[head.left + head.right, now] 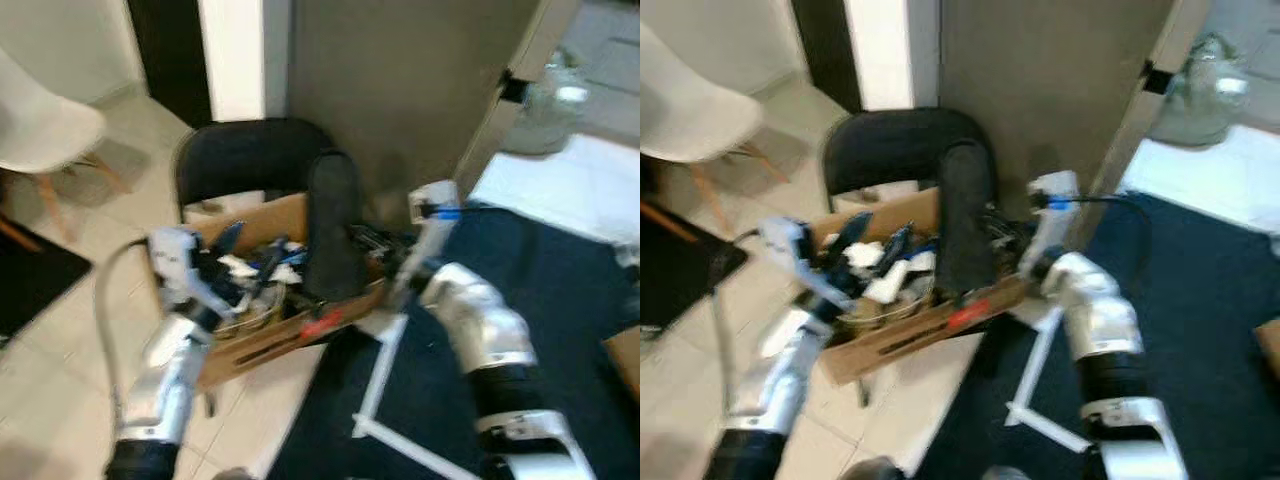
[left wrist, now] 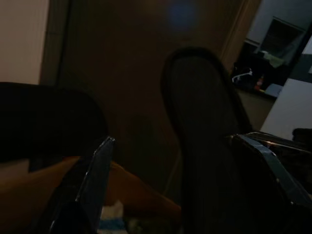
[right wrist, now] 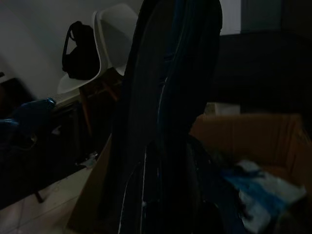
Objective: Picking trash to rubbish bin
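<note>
An open brown cardboard box (image 1: 262, 335) full of blue-and-white crumpled trash (image 1: 885, 268) stands on a black chair at the edge of the dark blue-covered table (image 1: 560, 300). A tall black slipper-shaped object (image 1: 335, 228) stands upright in the box. The right gripper (image 1: 372, 243) is at this object; whether its jaws clench it cannot be told. The left gripper (image 1: 245, 262) hovers over the trash, jaws released.
</note>
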Tool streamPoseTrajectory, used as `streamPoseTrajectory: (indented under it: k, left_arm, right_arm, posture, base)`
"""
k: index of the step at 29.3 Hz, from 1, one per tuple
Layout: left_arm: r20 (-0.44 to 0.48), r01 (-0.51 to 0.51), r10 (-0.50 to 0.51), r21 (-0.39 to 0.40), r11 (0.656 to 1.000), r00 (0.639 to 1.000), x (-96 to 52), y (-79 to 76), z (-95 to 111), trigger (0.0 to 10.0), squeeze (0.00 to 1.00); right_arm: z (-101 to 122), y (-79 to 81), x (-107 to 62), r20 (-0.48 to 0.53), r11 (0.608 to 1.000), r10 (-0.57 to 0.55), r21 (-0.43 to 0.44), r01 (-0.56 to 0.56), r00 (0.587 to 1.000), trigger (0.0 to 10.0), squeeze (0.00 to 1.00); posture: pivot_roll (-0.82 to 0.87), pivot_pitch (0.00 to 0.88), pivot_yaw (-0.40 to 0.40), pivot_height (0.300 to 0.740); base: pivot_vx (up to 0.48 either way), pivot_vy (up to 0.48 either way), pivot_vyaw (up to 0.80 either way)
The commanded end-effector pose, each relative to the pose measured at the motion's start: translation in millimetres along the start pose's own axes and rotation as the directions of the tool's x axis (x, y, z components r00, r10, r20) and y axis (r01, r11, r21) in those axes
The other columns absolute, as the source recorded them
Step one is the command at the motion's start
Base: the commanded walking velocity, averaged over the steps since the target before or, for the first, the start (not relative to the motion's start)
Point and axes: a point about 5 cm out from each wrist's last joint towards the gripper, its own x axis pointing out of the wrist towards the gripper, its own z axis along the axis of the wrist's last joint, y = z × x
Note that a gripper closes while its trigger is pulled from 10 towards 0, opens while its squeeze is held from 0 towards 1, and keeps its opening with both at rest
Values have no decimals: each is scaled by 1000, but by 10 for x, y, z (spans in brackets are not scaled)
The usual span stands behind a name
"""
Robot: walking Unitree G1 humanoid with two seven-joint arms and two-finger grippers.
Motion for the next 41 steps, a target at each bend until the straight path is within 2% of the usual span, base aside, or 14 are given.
streamPoseTrajectory:
  k: [1,7,14,15,16,22,26,27,28,29,31,38,39,41]
  left_arm:
    - [-13,14,-13,13,1000,1000,11,-24,-9,10000,0]
    - [-50,-27,28,26,999,998,-28,-1,-19,10000,0]
    - [-107,-12,4,-72,997,994,-149,-13,-32,10000,0]
    - [-113,-6,-2,-75,997,994,-160,-19,-38,10000,0]
    - [-117,0,-9,-78,997,993,-164,-29,-45,10000,0]
    - [-131,29,-40,-81,996,991,-144,-89,-67,10000,0]
    - [-146,34,-46,-79,996,988,-141,-103,-72,10000,0]
    - [-151,30,-41,-78,997,988,-140,-97,-72,10000,0]
    - [-151,30,-41,-78,997,988,-140,-97,-72,10000,0]
    - [-156,21,-32,-70,997,987,-134,-86,-75,10000,0]
    - [-156,13,-23,-67,998,987,-121,-76,-76,10000,0]
    - [-131,19,-27,-66,998,991,-84,-80,-59,10000,0]
    - [-131,15,-24,-67,998,991,-78,-79,-58,10000,0]
    - [-135,8,-17,-67,998,991,-76,-75,-60,10000,0]
  right_arm:
    - [145,-16,0,41,998,-17,-63,19,999,10000,0]
    - [235,7,79,61,991,-61,-117,68,996,10000,0]
    - [216,51,93,44,989,-42,-139,47,998,10000,0]
    - [212,60,89,41,990,-25,-136,30,999,10000,600]
    - [203,67,85,32,991,-11,-134,15,999,10000,1000]
    - [190,55,80,27,991,-24,-133,27,999,10000,1000]
    - [203,-90,31,47,989,-105,-97,109,993,10000,1000]
    - [205,-124,3,51,991,-106,-77,110,993,10000,494]
    - [205,-124,3,51,991,-106,-77,110,993,10000,494]
    - [213,-155,-43,66,995,-89,-29,91,994,10000,0]
    - [217,-153,-62,78,997,-74,7,74,994,10000,0]
    - [167,-6,-30,72,1000,11,6,-11,997,10000,0]
    - [128,67,-16,58,998,56,-12,-55,997,10000,0]
    - [95,87,-10,40,997,71,-33,-70,997,10000,0]
  posture:
    - [-17,0,-38,740]
    - [-18,0,-31,740]
    - [-11,0,-38,740]
    - [-11,0,-38,740]
    - [-11,0,-38,740]
    - [-11,0,-38,740]
    - [-13,0,-38,740]
    - [-13,0,-38,740]
    - [-13,0,-38,740]
    - [-13,0,-38,740]
    - [-13,0,-38,740]
    - [-14,0,-41,740]
    - [-14,0,-41,740]
    - [-14,0,-39,740]
  base:
    - [480,0,0]
    - [411,0,0]
    - [0,0,0]
    - [0,0,0]
    - [0,0,0]
    - [0,0,0]
    - [0,0,0]
    - [0,0,0]
    - [0,0,0]
    - [0,0,0]
    - [0,0,0]
    - [0,0,0]
    - [0,0,0]
    - [0,0,0]
